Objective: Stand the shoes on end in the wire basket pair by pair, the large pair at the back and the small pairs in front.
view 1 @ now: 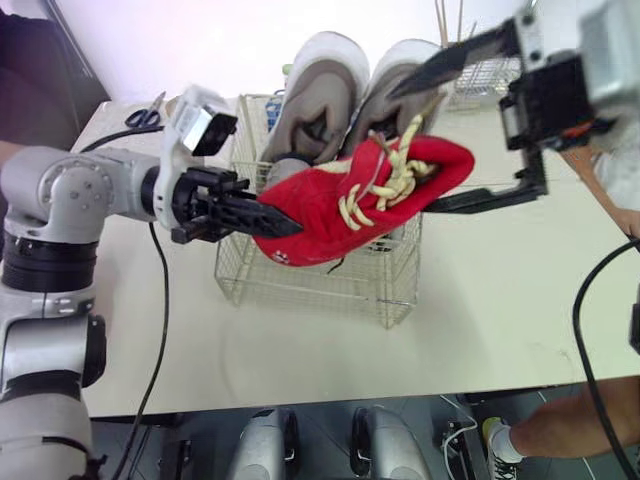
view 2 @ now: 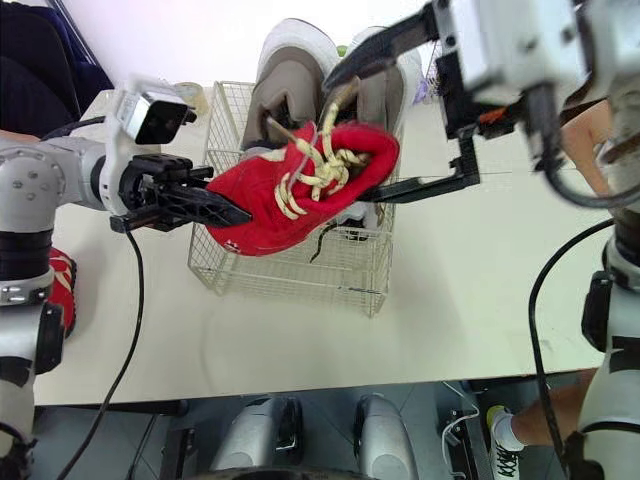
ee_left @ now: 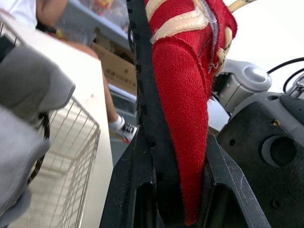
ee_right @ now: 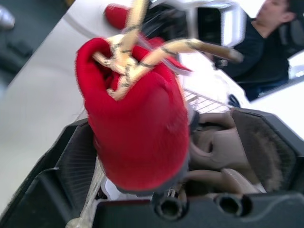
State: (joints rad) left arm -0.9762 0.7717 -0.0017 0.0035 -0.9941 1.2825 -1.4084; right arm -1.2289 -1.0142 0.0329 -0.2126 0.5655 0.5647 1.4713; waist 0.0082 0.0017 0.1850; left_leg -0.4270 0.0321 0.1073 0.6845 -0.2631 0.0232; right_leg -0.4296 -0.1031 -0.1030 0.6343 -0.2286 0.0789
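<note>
Left eye view — left fingers (view 1: 262,216) clamped on red shoe (view 1: 335,210) toe | right fingers (view 1: 482,197) apart, straddling heel, seemingly loose

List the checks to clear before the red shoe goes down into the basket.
1. Left gripper hold on the red shoe: ok, shut on one end.
2. Right gripper hold: not ok, open around the other end.
3. Large pair at back: ok, the grey shoes stand on end at the back of the wire basket.
4. Red shoe on end: not ok, it lies crosswise above the basket.
5. Front space free: cannot tell, the shoe hides most of it.
6. Laces tucked: not ok, loose loops stick up.
</note>
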